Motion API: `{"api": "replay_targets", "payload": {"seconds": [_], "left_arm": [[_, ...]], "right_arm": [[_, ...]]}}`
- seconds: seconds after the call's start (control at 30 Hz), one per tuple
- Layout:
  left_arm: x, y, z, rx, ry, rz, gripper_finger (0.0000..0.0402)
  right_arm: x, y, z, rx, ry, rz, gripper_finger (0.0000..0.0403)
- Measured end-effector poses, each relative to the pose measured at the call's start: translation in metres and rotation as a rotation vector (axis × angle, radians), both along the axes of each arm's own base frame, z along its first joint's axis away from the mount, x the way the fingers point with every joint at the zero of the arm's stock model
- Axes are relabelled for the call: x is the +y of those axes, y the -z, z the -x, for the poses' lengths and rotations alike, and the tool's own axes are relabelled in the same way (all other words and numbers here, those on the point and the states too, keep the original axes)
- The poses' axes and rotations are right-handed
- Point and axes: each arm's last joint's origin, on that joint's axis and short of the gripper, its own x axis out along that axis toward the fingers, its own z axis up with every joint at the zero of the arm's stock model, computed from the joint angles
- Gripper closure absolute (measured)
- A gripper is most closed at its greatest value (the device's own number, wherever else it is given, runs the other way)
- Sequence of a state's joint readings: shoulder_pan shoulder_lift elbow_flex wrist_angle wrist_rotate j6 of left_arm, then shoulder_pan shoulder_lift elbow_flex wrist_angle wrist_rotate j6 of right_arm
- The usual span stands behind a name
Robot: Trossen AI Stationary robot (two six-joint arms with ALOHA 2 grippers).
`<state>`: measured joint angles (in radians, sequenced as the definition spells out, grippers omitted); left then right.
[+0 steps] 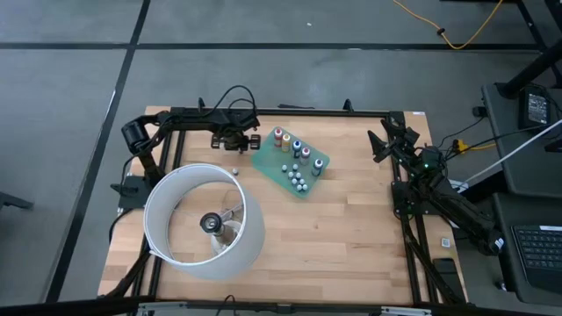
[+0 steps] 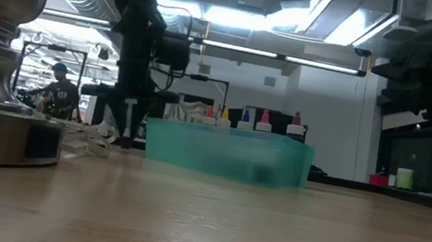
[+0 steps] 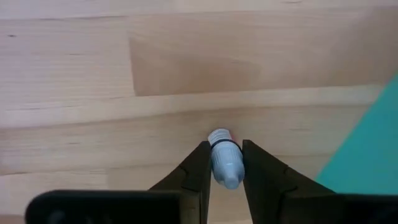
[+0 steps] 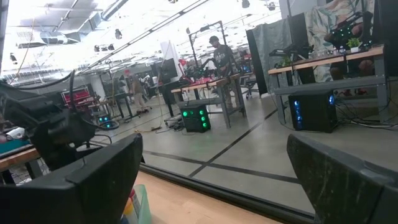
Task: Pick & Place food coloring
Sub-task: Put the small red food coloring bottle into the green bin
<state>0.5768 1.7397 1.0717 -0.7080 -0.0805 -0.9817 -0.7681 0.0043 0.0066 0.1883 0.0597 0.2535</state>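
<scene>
The left tool (image 3: 225, 163) points down at the counter (image 3: 186, 74) beside the green sheet (image 3: 367, 155), clamped on a pale bottle (image 3: 224, 158). The right tool (image 4: 217, 180), fingers apart, waits well away.

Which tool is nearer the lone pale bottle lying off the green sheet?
Left. The left tool is closed around the pale bottle on the wood beside the green sheet. The right tool waits open at the table's far right edge.

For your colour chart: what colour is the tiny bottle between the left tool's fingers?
Pale grey-white tiny bottle; left wrist view shows it best.
</scene>
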Motion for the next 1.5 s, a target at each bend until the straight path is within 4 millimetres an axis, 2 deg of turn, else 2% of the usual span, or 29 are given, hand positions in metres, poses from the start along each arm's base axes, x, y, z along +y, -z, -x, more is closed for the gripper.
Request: {"api": "replay_targets", "payload": {"seconds": [0.27,0.53,0.73,0.9,1.07,1.27,1.5], "left_arm": [[0.002,-0.017,-0.011,-0.018,0.028,-0.042,0.0332],[0.009,-0.056,-0.028,-0.03,0.088,-0.168,0.0334],[0.009,-0.091,-0.042,-0.033,0.169,-0.287,0.0334],[0.001,-0.122,-0.057,-0.059,0.311,-0.388,0.0334],[-0.016,-0.144,-0.067,-0.07,0.435,-0.418,0.0334],[-0.045,-0.149,-0.078,-0.086,0.599,-0.387,0.0334],[-0.075,-0.129,-0.099,-0.04,0.754,-0.35,0.0334]], "right_arm": [[0.0,0.0,0.0,0.0,0.0,0.0,0.0004],[0.0,0.0,0.0,0.0,0.0,0.0,0.0004],[0.0,0.0,0.0,0.0,0.0,0.0,0.0004],[0.0,0.0,0.0,0.0,0.0,0.0,0.0004],[0.0,0.0,0.0,0.0,0.0,0.0,0.0004],[0.0,0.0,0.0,0.0,0.0,0.0,0.0004],[0.0,0.0,0.0,0.0,0.0,0.0,0.0004]]}}
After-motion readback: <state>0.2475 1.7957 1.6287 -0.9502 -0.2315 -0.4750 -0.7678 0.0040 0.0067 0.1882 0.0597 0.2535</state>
